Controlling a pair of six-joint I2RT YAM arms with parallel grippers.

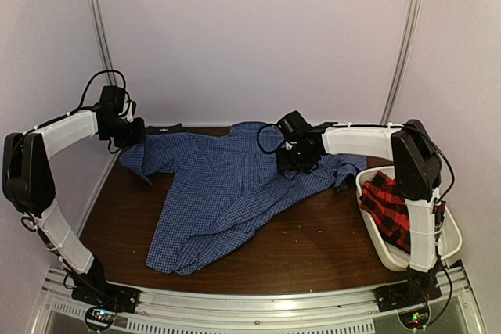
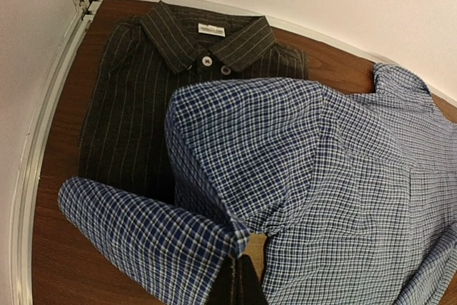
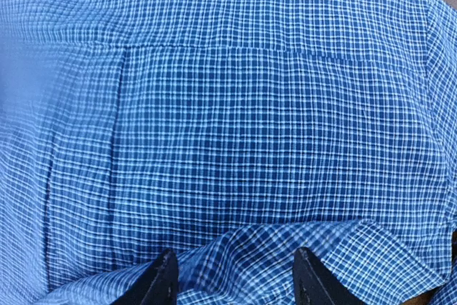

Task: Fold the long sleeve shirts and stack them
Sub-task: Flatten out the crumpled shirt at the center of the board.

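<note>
A blue gingham shirt [image 1: 227, 185] lies spread across the brown table, its body running toward the front left. At the back left, my left gripper [image 1: 139, 132] is shut on a lifted fold of this shirt [image 2: 214, 198]; its fingertips [image 2: 243, 276] pinch the cloth's edge. A dark charcoal striped shirt [image 2: 143, 91] lies folded flat under that raised fold, collar toward the wall. My right gripper [image 1: 296, 163] hovers low over the blue shirt's right shoulder, open, with a ridge of blue cloth [image 3: 285, 248] lying between its fingertips [image 3: 163, 276]. A red-and-black plaid shirt [image 1: 387, 205] sits in the tub.
A white plastic tub [image 1: 450, 244] stands at the table's right edge beside the right arm. Walls close off the back and both sides. Bare brown tabletop [image 1: 329, 240] shows at the front right.
</note>
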